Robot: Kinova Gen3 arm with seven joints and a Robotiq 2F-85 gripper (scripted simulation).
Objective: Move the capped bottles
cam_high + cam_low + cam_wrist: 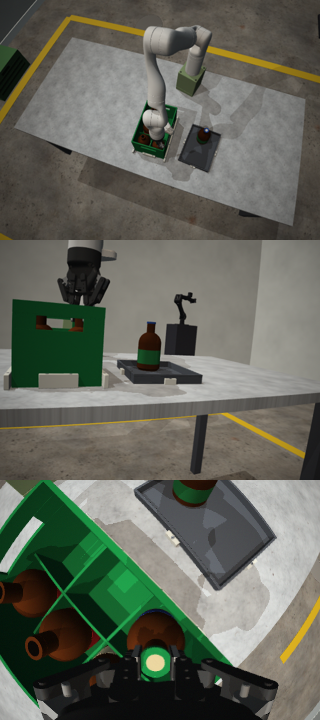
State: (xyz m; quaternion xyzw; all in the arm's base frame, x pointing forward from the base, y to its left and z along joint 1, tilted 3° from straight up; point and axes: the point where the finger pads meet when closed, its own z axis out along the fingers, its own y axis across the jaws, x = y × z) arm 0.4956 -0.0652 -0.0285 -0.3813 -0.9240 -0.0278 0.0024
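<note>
The green crate stands left of the dark tray (199, 147). My gripper (81, 300) reaches down into the crate's corner cell nearest the tray. It is shut on the neck of a brown bottle with a green cap (155, 663), which stands in that cell. Three open brown bottles (56, 636) (27, 592) stand in cells further left. A brown bottle with a blue cap and green label (149, 347) stands upright at the far end of the tray (158, 371). The fingertips are hidden behind the crate wall (58, 343) in the side view.
Small white blocks (58, 380) sit against the crate's base and the tray's edges. The arm's green pedestal (190, 78) stands behind the crate. A dark block with a small arm (180, 339) stands beyond the tray. The table's edge runs near the crate's front.
</note>
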